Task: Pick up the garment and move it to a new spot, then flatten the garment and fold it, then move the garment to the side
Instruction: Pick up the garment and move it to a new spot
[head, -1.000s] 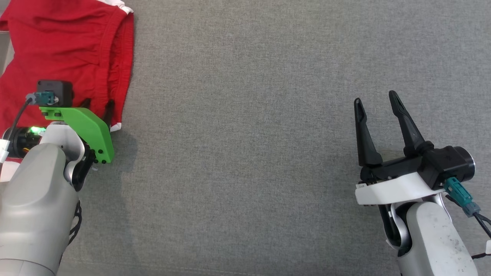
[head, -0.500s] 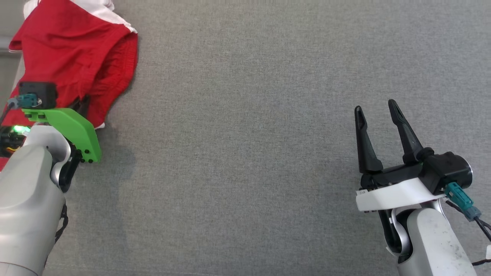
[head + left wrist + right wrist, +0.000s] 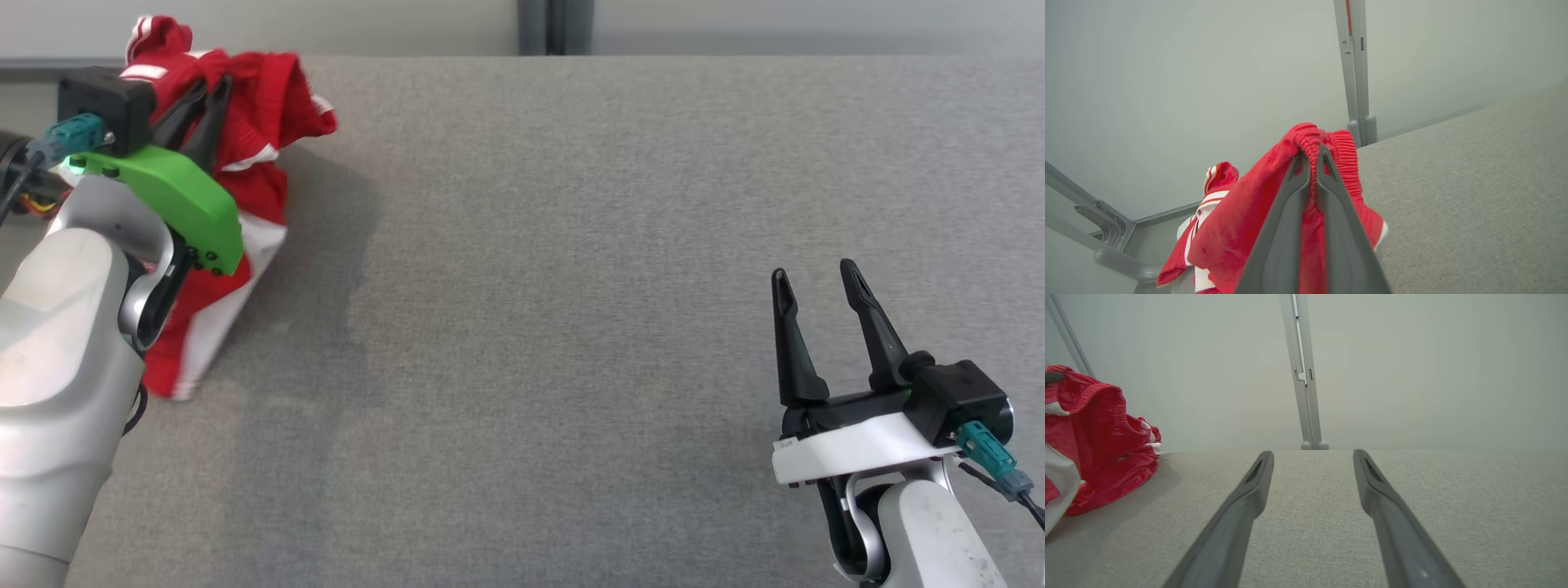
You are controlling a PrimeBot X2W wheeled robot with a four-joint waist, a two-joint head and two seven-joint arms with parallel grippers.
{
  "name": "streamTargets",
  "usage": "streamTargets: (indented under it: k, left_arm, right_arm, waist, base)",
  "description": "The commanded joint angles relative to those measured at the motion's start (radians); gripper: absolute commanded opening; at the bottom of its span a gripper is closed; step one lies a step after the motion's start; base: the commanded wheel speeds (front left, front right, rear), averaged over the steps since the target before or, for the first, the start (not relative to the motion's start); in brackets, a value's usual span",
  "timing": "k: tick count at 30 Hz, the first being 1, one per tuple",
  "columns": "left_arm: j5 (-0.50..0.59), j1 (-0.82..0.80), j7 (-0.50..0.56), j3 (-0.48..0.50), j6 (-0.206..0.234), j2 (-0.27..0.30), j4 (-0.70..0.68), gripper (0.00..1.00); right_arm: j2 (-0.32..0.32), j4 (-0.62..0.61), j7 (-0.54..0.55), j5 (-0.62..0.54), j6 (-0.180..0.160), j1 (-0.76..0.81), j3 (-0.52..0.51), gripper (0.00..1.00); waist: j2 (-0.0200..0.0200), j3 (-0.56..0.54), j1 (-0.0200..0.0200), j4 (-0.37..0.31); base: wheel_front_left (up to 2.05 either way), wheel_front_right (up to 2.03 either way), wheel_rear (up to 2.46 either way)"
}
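Left end effector (image 3: 1311,156) pinches the red garment (image 3: 1237,228) by its waistband over the grey worktop (image 3: 571,286); right end effector (image 3: 813,271) spread, empty.

Tabletop (image 3: 571,327): grey woven cover, flat and smooth, and we see its far edge. Near the far left corner is a red garment (image 3: 277,114) with white trim. Its lower folds appear to rest on the cover, its upper part bunched clear of it.

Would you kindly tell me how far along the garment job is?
Done: the left gripper is shut on the red garment, which hangs bunched over the grey table. In hand: moving it to a new spot. Left: flattening, folding, moving aside. The right gripper is open, empty.
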Motion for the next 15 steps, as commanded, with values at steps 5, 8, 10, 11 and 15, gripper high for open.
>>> streamTargets:
  k: [5, 8, 10, 11, 15]
  left_arm:
    - [0.029, -0.006, 0.034, -0.021, 0.025, 0.008, -0.150, 0.00]
    - [0.023, 0.006, 0.061, -0.038, 0.037, -0.008, -0.226, 0.00]
    - [0.019, 0.009, 0.074, -0.049, 0.042, -0.024, -0.256, 0.00]
    - [0.023, 0.008, 0.081, -0.059, 0.045, -0.036, -0.268, 0.00]
    - [0.026, 0.002, 0.089, -0.106, 0.048, -0.110, -0.254, 0.00]
  right_arm:
    - [-0.003, 0.002, -0.003, 0.011, 0.000, 0.028, -0.002, 1.00]
    - [-0.002, 0.002, -0.003, 0.013, 0.000, 0.032, 0.002, 1.00]
    - [-0.003, 0.001, -0.003, 0.014, 0.000, 0.032, 0.001, 1.00]
    - [-0.003, 0.001, -0.003, 0.014, 0.000, 0.032, 0.001, 1.00]
    - [-0.002, 0.001, -0.003, 0.021, 0.000, 0.023, 0.005, 1.00]
  waist:
    - [0.0000, -0.069, 0.0000, -0.092]
    - [0.0000, -0.075, 0.0000, -0.132]
    - [0.0000, -0.073, 0.0000, -0.156]
    - [0.0000, -0.070, 0.0000, -0.171]
    - [0.0000, -0.049, 0.0000, -0.227]
  base:
    - [0.00, 0.00, 0.00]
    - [0.00, 0.00, 0.00]
    - [0.00, 0.00, 0.00]
    - [0.00, 0.00, 0.00]
    - [0.00, 0.00, 0.00]
